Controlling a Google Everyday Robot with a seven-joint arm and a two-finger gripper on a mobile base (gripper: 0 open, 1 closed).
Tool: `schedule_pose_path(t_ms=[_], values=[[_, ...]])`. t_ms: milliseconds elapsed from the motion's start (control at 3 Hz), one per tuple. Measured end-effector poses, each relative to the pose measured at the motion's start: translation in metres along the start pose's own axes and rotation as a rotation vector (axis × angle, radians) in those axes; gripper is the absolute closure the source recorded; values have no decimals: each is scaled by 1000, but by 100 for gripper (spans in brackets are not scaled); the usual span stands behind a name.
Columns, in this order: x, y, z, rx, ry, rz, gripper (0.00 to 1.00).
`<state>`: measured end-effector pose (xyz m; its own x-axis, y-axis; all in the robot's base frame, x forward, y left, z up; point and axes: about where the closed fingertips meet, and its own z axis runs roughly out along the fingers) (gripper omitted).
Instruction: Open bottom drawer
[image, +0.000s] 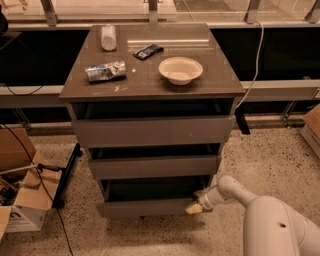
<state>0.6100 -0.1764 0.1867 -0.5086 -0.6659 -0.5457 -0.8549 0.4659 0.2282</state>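
The bottom drawer (145, 206) is the lowest and narrowest of three grey-brown flat fronts in the cabinet. It stands slightly pulled out, with a dark gap above its front panel. My gripper (196, 206) is at the drawer's right front corner, low near the floor, with its tan fingertips (193, 209) against the panel's right end. The white arm (235, 192) reaches in from the lower right.
The middle drawer (152, 166) and top drawer (152, 131) sit above. On the cabinet top (150, 80) are a white bowl (180, 69), a crumpled packet (104, 71), a cup (108, 37) and a dark bar (148, 51). Cardboard boxes (20, 200) lie at left.
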Motion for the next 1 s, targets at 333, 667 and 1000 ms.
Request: schedule_pose_path(t_ms=[333, 667, 1000], values=[[-1, 1, -2, 0, 0, 0, 54], [1, 2, -2, 1, 2, 6, 28], [33, 25, -9, 23, 35, 96, 5]])
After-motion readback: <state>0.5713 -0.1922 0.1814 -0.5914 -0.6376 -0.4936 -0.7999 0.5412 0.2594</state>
